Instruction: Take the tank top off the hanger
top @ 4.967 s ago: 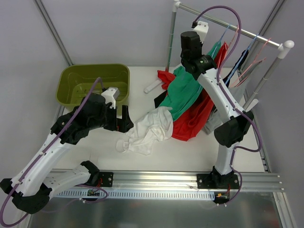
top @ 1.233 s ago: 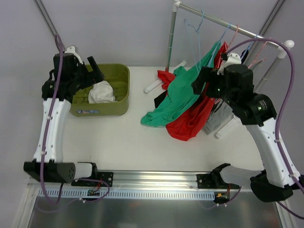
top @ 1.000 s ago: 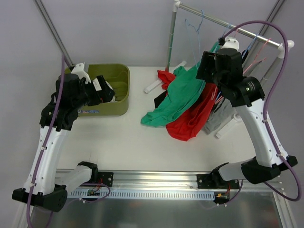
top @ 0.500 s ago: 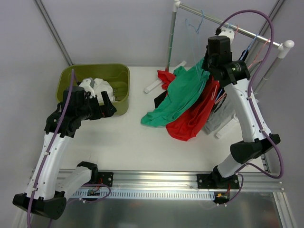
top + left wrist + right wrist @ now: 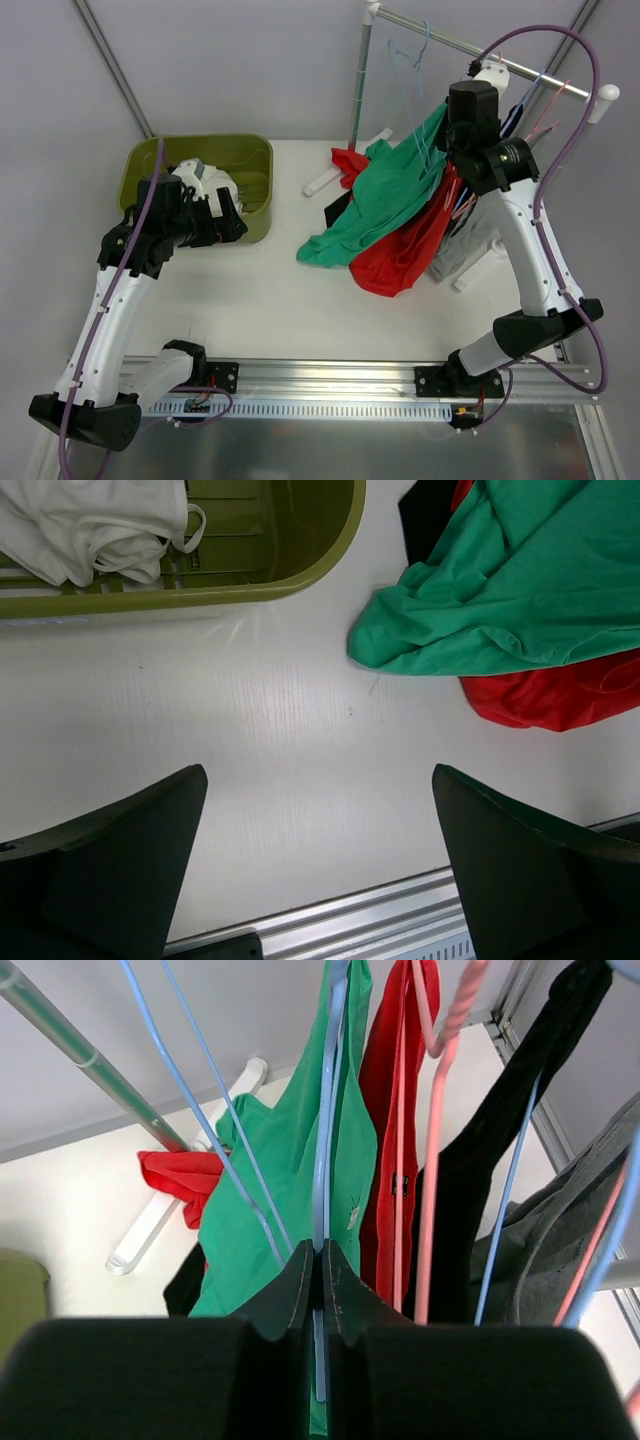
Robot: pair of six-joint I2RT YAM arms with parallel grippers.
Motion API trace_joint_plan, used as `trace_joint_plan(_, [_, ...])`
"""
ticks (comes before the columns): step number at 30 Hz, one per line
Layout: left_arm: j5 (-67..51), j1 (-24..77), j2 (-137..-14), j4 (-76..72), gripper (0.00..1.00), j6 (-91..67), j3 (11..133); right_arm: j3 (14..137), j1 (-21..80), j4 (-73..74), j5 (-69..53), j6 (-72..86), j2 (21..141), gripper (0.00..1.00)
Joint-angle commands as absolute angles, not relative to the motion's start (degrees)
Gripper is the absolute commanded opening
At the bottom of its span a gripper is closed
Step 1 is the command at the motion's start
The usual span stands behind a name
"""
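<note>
The green tank top [image 5: 385,195] hangs from a light blue hanger [image 5: 330,1110] on the rack and drapes down onto the table; it also shows in the right wrist view [image 5: 350,1160] and the left wrist view [image 5: 500,600]. My right gripper [image 5: 320,1248] is shut on that hanger's wire just above the green top, high at the rack [image 5: 450,135]. My left gripper [image 5: 318,780] is open and empty over bare table, just in front of the green bin [image 5: 232,215].
An olive bin [image 5: 250,160] at the back left holds a white garment [image 5: 90,525]. A red top [image 5: 405,255] hangs next to the green one, with black [image 5: 480,1160] and grey garments beyond. An empty blue hanger [image 5: 410,60] hangs on the rail [image 5: 470,48].
The white garment went from the table into the bin, and my left gripper drew back from the bin. My right arm moved along the rack and shut on the blue hanger.
</note>
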State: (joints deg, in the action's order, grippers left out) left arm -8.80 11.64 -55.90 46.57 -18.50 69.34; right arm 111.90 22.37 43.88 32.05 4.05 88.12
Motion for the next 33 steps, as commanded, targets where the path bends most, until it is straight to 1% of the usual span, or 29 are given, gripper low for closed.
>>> trace_joint_plan(1, [-9.7, 11.9, -56.4, 46.5, 0.99, -17.1, 71.7, 113.3, 22.3, 39.3, 31.6, 4.9, 82.9, 0.00])
trace_joint_plan(8, [-9.8, 11.9, -56.3, 46.6, 0.99, -17.2, 71.9, 112.4, 22.3, 37.9, 25.3, 4.7, 77.4, 0.00])
trace_joint_plan(13, [-12.4, 11.9, -56.3, 46.8, 0.99, -16.4, 73.9, 105.2, 22.3, 37.9, 17.4, 5.8, 70.8, 0.00])
trace_joint_plan(14, [-13.2, 11.9, -56.3, 46.8, 0.99, -15.7, 75.7, 103.8, 22.3, 37.8, 15.0, 6.3, 67.6, 0.00])
trace_joint_plan(19, [-23.1, 11.9, -57.4, 46.6, 0.99, -11.9, 83.3, 95.5, 22.4, 37.8, 7.0, 4.9, 57.7, 0.00])
trace_joint_plan(20, [-27.2, 11.9, -57.8, 46.5, 0.99, -11.0, 86.1, 94.5, 22.3, 37.9, 4.5, 3.9, 56.0, 0.00])
trace_joint_plan(21, [-28.6, 12.4, -58.3, 46.3, 0.99, -11.0, 87.3, 93.7, 22.3, 38.1, 3.6, 2.9, 52.7, 0.00])
trace_joint_plan(24, [-32.6, 13.2, -61.2, 44.9, 0.99, -11.9, 91.3, 91.6, 22.3, 41.2, 3.4, 1.4, 48.2, 0.00])
trace_joint_plan(27, [-32.9, 15.4, -64.5, 41.9, 0.99, -13.2, 93.9, 90.2, 22.3, 43.9, 0.6, 0.5, 43.1, 0.00])
trace_joint_plan(30, [-32.3, 19.6, -66.9, 38.7, 0.99, -14.5, 97.2, 88.3, 22.3, 44.6, -7.1, -2.5, 38.3, 0.00])
trace_joint_plan(32, [-30.6, 25.4, -70.2, 37.5, 0.99, -13.6, 101.1, 87.4, 22.4, 45.0, -12.2, -3.7, 35.2, 0.00])
trace_joint_plan(33, [-27.5, 27.7, -72.8, 37.2, 0.99, -13.1, 102.6, 86.6, 22.3, 45.3, -13.9, -3.8, 34.3, 0.00])
